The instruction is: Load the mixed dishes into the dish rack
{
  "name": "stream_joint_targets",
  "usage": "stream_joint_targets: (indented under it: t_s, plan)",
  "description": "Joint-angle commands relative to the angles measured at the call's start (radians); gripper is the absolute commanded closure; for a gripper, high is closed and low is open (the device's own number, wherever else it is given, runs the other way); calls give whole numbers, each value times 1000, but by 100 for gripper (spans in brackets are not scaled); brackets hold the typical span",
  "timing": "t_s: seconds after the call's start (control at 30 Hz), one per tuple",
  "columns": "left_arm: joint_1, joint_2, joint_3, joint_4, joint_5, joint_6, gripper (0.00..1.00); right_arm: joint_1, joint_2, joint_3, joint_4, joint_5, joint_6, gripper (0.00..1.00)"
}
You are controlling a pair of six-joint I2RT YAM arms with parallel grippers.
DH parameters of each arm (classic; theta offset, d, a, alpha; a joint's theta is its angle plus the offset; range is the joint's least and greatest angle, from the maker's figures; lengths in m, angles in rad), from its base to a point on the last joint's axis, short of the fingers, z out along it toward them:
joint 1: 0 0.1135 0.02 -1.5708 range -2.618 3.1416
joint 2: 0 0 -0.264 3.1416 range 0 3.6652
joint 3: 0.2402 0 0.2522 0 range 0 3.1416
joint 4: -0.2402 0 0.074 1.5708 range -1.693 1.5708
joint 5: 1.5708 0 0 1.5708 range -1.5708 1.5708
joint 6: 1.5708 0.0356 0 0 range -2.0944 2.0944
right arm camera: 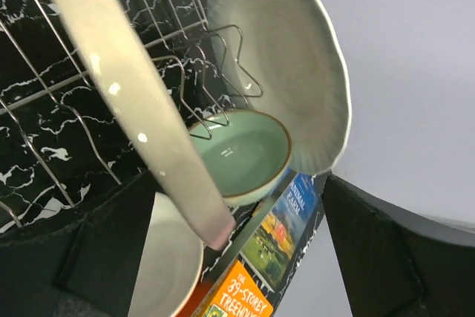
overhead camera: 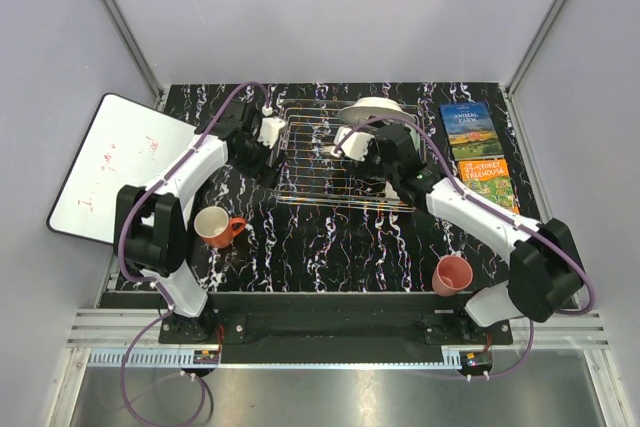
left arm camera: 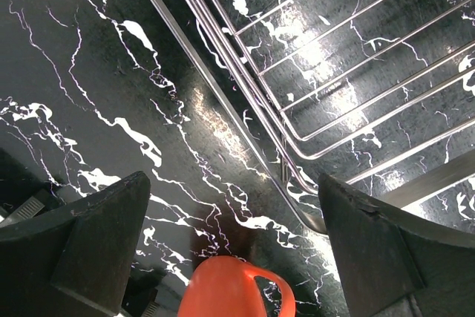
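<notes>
The silver wire dish rack stands mid-table; it also shows in the left wrist view and the right wrist view. In it stand a white plate, a mint-green bowl, an orange bowl, white inside, and a cream plate with a pink rim, seen edge-on. My right gripper is open with its jaws wide on either side of that plate's rim, over the rack's right part. My left gripper is open and empty by the rack's left edge. The orange-red mug and pink cup stand on the table.
Two colourful books lie right of the rack, also in the right wrist view. A white board lies at the left, overhanging the table edge. The mug shows just below my left fingers.
</notes>
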Motion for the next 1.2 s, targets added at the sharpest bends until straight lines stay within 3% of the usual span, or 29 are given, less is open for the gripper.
stream_joint_targets:
  t_s: [0.0,0.5,0.9,1.07,1.17]
  plan:
    - [7,-54,-8,-82,-10,31,1,-3,-100,-18,56,60,78,0]
    - [-54,-25,-87,-99,-22,34,1,-3,-382,-58,56,92,285,0]
    - [-135,-138,-150,-204,-36,37,1,-3,-407,-115,147,166,339,0]
    - [-134,-180,-92,-223,-130,19,1,-3,-396,-109,150,178,397,0]
    - [-122,-185,19,-224,-185,-12,1,-3,-389,-89,130,195,438,0]
